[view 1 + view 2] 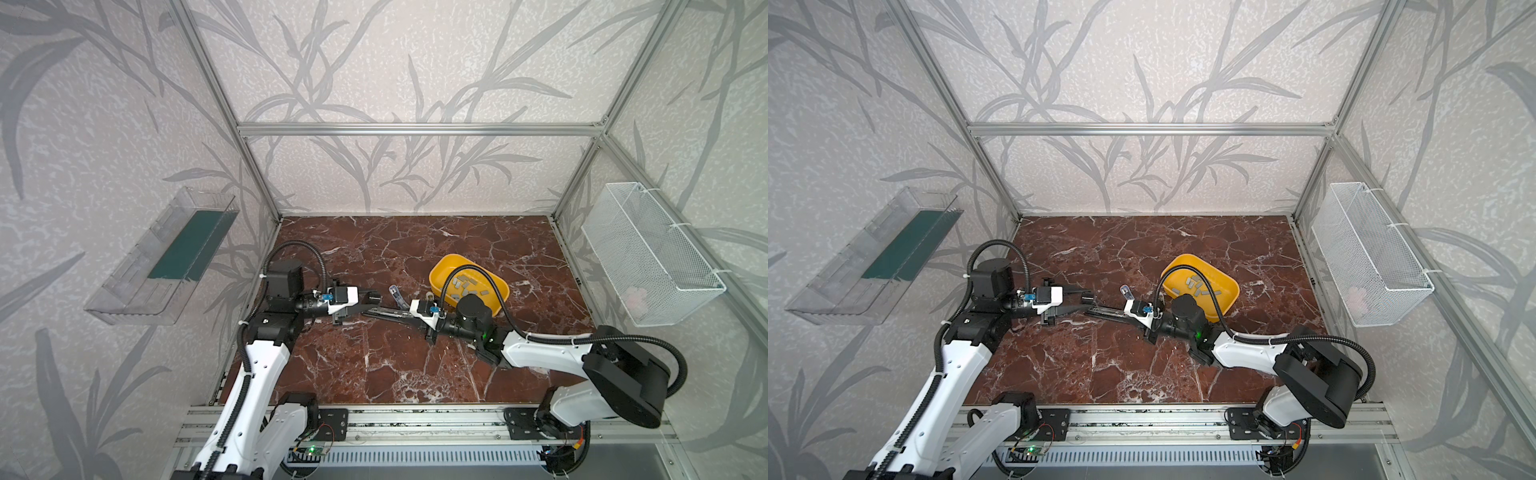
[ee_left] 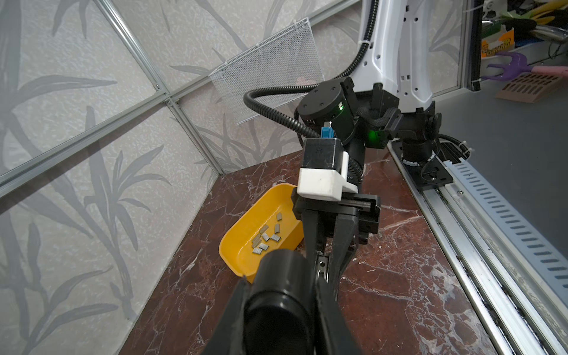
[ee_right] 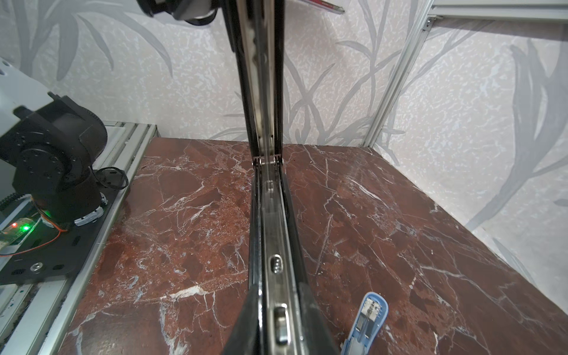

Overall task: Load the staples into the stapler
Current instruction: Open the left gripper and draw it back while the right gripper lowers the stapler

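Observation:
A black stapler (image 1: 386, 312) (image 1: 1106, 309) hangs opened out between my two grippers, well above the marble table. My left gripper (image 1: 368, 303) (image 2: 281, 285) is shut on its rounded black top arm (image 2: 276, 276). My right gripper (image 1: 405, 314) (image 3: 278, 307) is shut on the sides of the metal magazine rail (image 3: 270, 215), whose channel faces the right wrist camera. From the hinge the top arm rises out of that view. The staples (image 1: 463, 286) (image 1: 1196, 284) (image 2: 266, 238), several small grey strips, lie loose in a yellow tray (image 1: 446, 266) (image 2: 242, 255) behind my right wrist.
A small blue stapler (image 1: 397, 294) (image 3: 367, 319) lies on the table just behind the black one, beside my right gripper. A white wire basket (image 1: 652, 253) hangs on the right wall and a clear plastic shelf (image 1: 162, 257) on the left wall. An aluminium rail (image 1: 415, 424) runs along the front edge.

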You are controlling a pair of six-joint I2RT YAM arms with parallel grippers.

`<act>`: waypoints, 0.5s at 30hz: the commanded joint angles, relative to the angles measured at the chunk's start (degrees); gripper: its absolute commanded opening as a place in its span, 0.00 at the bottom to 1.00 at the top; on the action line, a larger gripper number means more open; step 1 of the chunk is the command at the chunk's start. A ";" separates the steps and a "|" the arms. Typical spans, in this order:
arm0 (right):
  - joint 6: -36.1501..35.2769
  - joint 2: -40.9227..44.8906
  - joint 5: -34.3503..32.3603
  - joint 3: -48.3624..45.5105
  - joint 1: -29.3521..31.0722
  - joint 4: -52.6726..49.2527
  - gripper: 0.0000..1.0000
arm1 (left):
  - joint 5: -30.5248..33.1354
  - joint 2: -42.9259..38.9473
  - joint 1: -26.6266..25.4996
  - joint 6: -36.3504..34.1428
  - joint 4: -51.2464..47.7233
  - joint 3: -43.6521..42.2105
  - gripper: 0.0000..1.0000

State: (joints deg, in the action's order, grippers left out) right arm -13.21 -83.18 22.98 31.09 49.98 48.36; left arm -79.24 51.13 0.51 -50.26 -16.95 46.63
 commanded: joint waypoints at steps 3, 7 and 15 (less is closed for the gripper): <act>4.29 2.39 7.87 -4.34 -0.86 2.79 0.00 | 0.65 1.89 7.79 1.76 16.60 1.95 0.00; 4.42 3.01 6.68 -4.81 -0.93 3.01 0.00 | 0.67 3.22 10.43 0.95 15.18 2.11 0.00; 4.57 4.68 4.81 -7.38 -1.15 6.41 0.00 | 2.09 6.53 15.95 0.43 15.52 1.82 0.00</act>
State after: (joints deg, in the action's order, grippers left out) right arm -8.97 -80.40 23.57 25.43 47.90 52.93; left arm -84.49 56.69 13.45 -46.13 -10.68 46.63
